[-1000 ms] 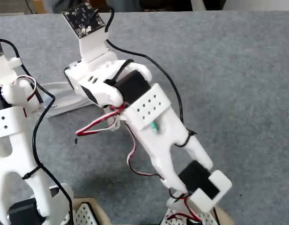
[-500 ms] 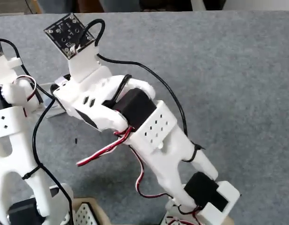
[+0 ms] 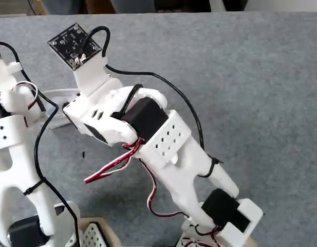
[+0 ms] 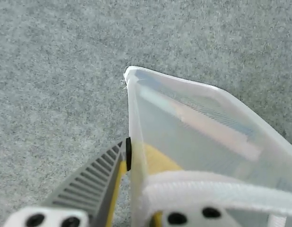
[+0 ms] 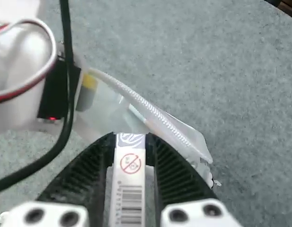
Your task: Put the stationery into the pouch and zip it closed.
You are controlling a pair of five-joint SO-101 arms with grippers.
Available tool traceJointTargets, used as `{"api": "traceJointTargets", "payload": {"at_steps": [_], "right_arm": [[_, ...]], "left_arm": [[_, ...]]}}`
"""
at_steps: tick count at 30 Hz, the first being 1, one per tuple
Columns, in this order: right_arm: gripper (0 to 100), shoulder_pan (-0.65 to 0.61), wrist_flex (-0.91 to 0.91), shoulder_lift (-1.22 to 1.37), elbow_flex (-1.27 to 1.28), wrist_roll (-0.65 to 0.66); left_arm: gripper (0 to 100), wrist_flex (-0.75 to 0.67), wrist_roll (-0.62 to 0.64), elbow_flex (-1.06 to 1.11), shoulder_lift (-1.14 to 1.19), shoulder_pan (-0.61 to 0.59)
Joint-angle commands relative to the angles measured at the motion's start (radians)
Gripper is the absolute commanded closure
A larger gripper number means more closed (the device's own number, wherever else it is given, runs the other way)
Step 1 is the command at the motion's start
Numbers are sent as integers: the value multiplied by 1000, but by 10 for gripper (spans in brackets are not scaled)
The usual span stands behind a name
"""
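Right wrist view: right gripper (image 5: 130,140) tight on white labelled stick (image 5: 130,189) at pouch (image 5: 157,124) mouth.

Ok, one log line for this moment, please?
stage: loading pouch | left fingers: shut on pouch edge | right fingers: shut on white barcoded stationery item, tip at pouch | surface: grey felt table
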Motion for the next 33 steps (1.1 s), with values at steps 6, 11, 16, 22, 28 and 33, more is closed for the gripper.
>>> {"api": "traceJointTargets", "payload": {"at_steps": [6,11,16,22,28,33], "right_arm": [[986,-11,-150,-7,101,-2],[985,12,-161,1,111,0],[985,71,-163,68,111,0],[985,115,-143,205,111,0],[984,110,-91,246,108,8],[877,110,-86,246,108,9]], "left_arm": [[971,8,-5,-18,20,-31],[971,-6,-34,24,12,-28],[971,-23,-49,56,9,-24],[971,-21,-69,54,-41,-22],[971,-26,-69,54,-97,-22],[971,-25,-69,56,-97,-22]]}}
